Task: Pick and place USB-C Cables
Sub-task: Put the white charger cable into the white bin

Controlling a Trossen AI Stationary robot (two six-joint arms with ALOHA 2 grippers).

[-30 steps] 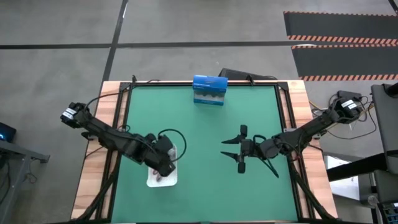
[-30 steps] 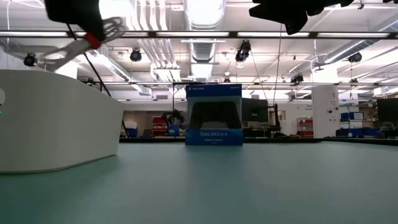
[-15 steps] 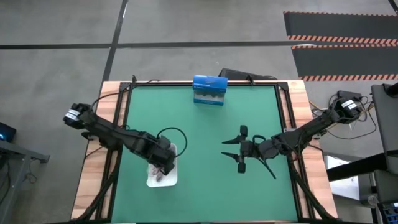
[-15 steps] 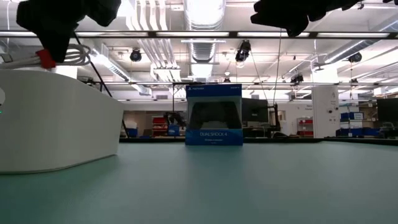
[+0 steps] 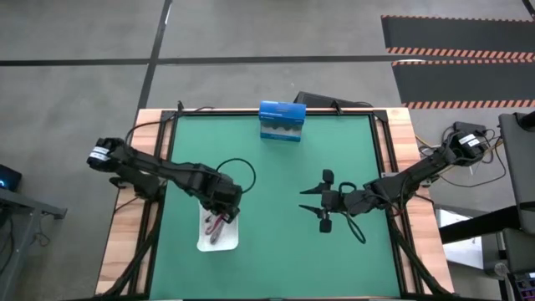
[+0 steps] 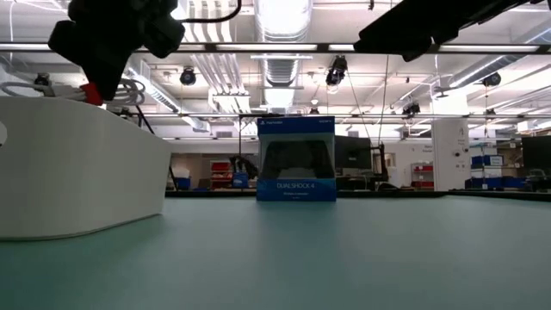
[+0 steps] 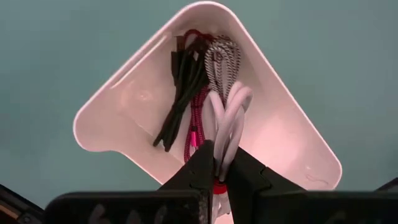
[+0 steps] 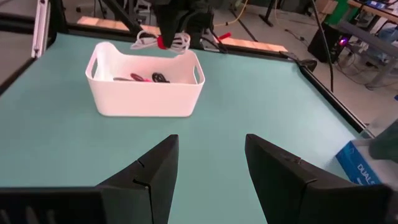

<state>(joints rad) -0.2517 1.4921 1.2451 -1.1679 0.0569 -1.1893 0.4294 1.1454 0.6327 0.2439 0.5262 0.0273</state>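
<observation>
Three cables already lie in the white tray point(image 7: 124, 93): the black cable point(image 7: 181, 84) and the pink-red cable point(image 7: 198, 115), side by side on its floor, with a black-and-white braided cable point(image 7: 224, 59) next to them. The white cable point(image 7: 229, 118) is a folded bundle pinched between the fingers of the left gripper point(image 7: 216, 169), which are closed tight on it near a red band at its lower end. From the left wrist, the bundle hangs over the tray's inside, above the pink-red cable; whether it touches anything below cannot be told. From the right wrist, the white loops point(image 8: 163, 41) sit just above the tray's rim point(image 8: 146, 53), under the left gripper point(image 8: 180, 22). From above, the left gripper point(image 5: 222, 201) is over the tray's far end point(image 5: 219, 242), near the table's point(image 5: 276, 176) front left. The right gripper point(image 5: 311, 201) hovers right of centre, well apart from the tray, its fingers point(image 8: 155, 171) partly open and holding nothing. A blue box point(image 5: 281, 121) stands at the far edge, in the middle.
</observation>
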